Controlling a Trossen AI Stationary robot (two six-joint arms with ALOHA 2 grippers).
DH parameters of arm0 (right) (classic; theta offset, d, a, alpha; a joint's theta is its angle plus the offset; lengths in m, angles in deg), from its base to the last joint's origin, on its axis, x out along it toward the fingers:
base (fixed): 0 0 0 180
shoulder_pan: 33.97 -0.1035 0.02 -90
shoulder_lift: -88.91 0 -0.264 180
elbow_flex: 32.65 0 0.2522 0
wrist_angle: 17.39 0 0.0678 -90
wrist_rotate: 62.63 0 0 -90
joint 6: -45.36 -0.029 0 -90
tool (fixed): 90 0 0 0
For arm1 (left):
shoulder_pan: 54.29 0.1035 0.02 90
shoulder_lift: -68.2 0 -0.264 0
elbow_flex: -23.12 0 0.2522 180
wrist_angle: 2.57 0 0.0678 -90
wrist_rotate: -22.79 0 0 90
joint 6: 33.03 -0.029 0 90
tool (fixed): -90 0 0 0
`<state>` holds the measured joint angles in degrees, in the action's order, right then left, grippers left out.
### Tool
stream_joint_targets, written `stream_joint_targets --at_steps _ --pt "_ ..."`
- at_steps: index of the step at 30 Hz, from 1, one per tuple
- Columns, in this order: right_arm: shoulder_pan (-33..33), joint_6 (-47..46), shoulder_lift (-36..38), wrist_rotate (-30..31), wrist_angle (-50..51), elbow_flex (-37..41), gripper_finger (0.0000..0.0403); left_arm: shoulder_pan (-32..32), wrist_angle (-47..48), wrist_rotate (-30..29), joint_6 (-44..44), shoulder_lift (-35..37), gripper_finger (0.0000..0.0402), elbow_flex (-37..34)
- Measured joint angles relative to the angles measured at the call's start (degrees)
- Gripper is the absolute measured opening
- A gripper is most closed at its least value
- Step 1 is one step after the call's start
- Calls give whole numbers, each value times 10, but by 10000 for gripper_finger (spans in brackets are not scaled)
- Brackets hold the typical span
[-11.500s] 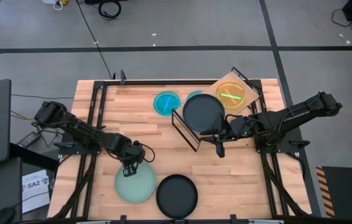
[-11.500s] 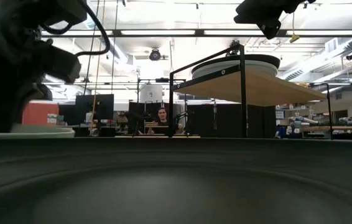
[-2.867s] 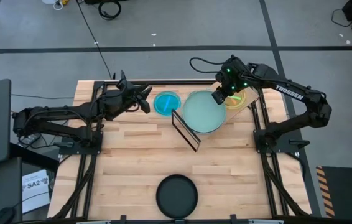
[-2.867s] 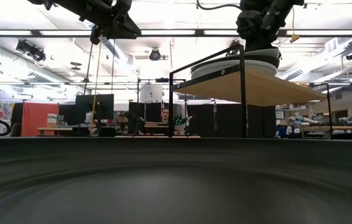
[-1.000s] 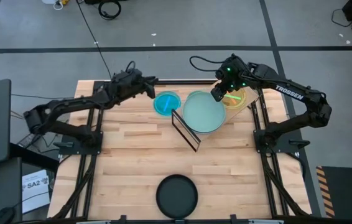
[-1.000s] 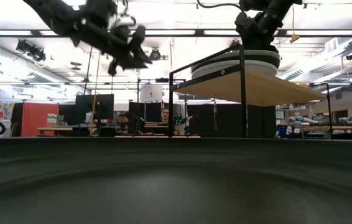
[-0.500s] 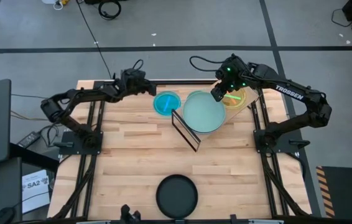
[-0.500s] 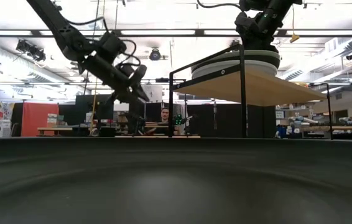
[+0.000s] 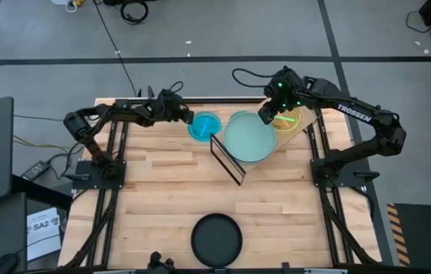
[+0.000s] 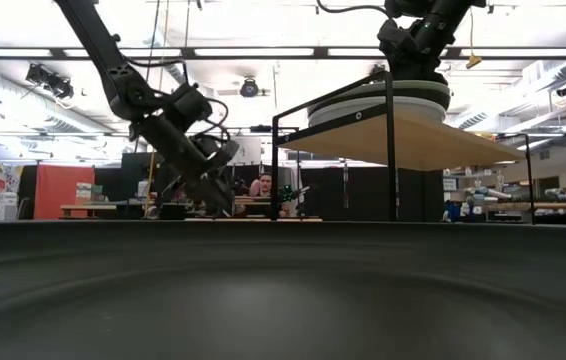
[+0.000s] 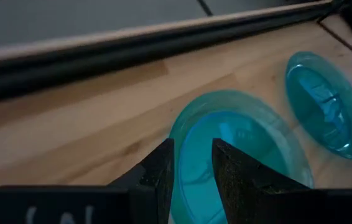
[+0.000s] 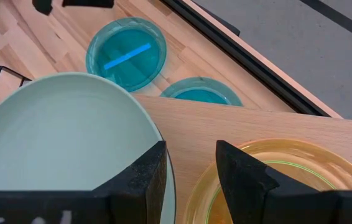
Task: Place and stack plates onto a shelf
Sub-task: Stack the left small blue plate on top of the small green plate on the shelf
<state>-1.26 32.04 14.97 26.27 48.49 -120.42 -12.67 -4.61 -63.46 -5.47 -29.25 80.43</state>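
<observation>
The shelf point(image 9: 280, 97) stands at the table's far right. A mint green plate point(image 9: 250, 137) lies flat on it, beside an orange plate point(image 9: 292, 120). My right gripper point(image 9: 265, 116) hangs open just above the mint plate's far rim point(image 12: 157, 134). A light blue plate point(image 9: 206, 126) lies flat on the table left of the shelf. My left gripper point(image 9: 187, 118) is open, its fingers point(image 11: 163, 162) tipped down over that plate's left rim; no touch shows. A smaller teal plate point(image 11: 325, 106) lies partly under the shelf. A black plate point(image 9: 216, 240) rests near the front edge.
The shelf's black wire frame point(image 9: 227, 160) juts toward the table's middle. Black rails point(image 9: 116, 144) run along the table's left and right sides. In the low view the black plate point(image 10: 283, 290) fills the foreground. A person point(image 10: 265, 185) sits far behind the table.
My left gripper has come down from high above the table's far left and tipped its fingers downward, ending over the light blue plate's left rim. The mint green plate has moved from the table's near left onto the shelf.
</observation>
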Motion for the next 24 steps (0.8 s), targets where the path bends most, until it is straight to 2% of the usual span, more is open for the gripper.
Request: stream_joint_targets --at_steps 24 --pt "0 0 0 0 0 0 145 -41 91 -21 42 -20 114 0"
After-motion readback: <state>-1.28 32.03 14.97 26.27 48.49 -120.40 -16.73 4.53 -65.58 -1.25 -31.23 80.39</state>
